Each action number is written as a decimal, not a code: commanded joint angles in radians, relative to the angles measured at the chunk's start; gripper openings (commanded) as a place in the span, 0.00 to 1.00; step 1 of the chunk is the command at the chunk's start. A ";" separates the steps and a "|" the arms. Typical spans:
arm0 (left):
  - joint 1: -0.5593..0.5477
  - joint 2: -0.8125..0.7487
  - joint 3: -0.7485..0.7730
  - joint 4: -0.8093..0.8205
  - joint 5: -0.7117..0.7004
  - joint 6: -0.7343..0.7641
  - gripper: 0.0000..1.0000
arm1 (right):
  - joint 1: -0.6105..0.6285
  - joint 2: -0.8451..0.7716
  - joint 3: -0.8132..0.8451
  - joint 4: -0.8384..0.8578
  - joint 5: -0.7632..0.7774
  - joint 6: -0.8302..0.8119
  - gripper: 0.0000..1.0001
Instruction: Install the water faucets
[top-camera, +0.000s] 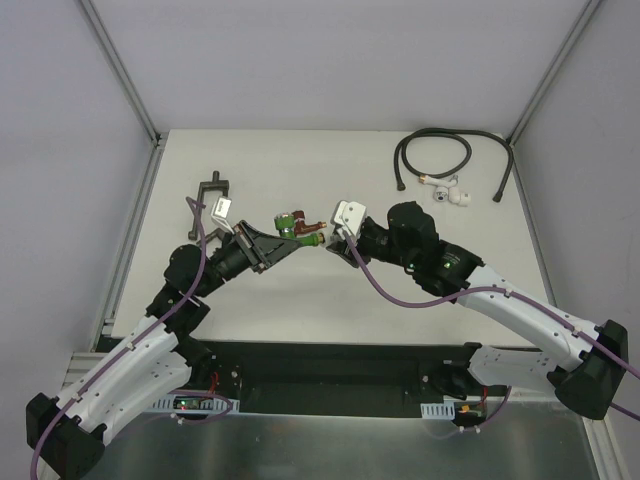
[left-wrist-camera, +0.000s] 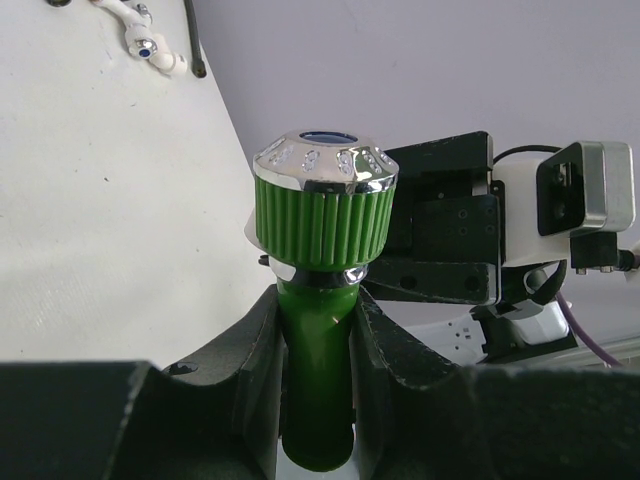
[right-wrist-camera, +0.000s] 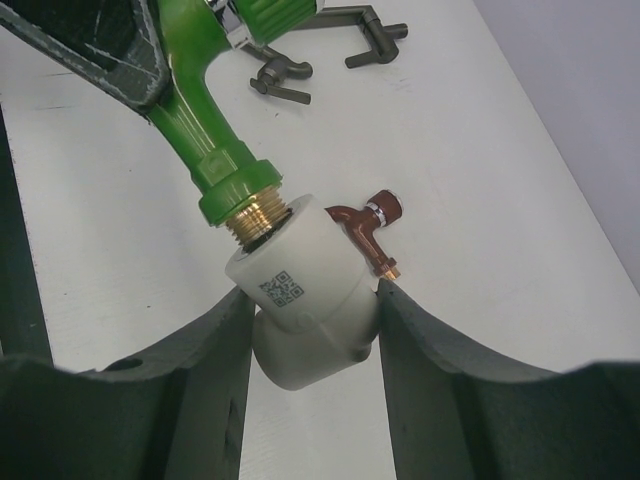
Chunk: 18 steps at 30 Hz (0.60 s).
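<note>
The bright green faucet (top-camera: 303, 233) is held in my left gripper (top-camera: 288, 241), which is shut on its body (left-wrist-camera: 318, 380) below the ribbed, chrome-capped knob (left-wrist-camera: 325, 190). In the right wrist view its brass-coloured threaded end (right-wrist-camera: 255, 215) sits in the mouth of a white elbow fitting (right-wrist-camera: 305, 310). My right gripper (right-wrist-camera: 312, 300) is shut on that fitting, a finger on each side, above the table. The dark red faucet (right-wrist-camera: 368, 222) lies on the table just beyond the fitting, and it also shows in the top view (top-camera: 290, 216).
A black hose (top-camera: 432, 150) with a separate white valve beside it lies at the back right. A dark grey bracket (top-camera: 212, 190) lies at the back left, with a small dark handle piece (right-wrist-camera: 280, 80) near it. Grey walls enclose the table (top-camera: 300, 160).
</note>
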<state>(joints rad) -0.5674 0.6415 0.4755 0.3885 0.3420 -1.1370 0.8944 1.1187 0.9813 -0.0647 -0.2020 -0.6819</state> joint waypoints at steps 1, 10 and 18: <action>0.001 0.020 0.029 0.056 0.026 0.014 0.00 | 0.011 -0.022 0.016 0.059 -0.020 0.002 0.02; -0.040 0.047 0.045 0.064 -0.001 0.072 0.00 | 0.012 -0.011 0.023 0.060 -0.004 0.024 0.02; -0.066 0.053 0.020 0.134 -0.018 0.092 0.00 | 0.012 0.007 0.033 0.062 -0.033 0.064 0.02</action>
<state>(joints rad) -0.6102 0.6891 0.4835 0.4175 0.3202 -1.0771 0.8936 1.1206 0.9813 -0.0776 -0.1696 -0.6605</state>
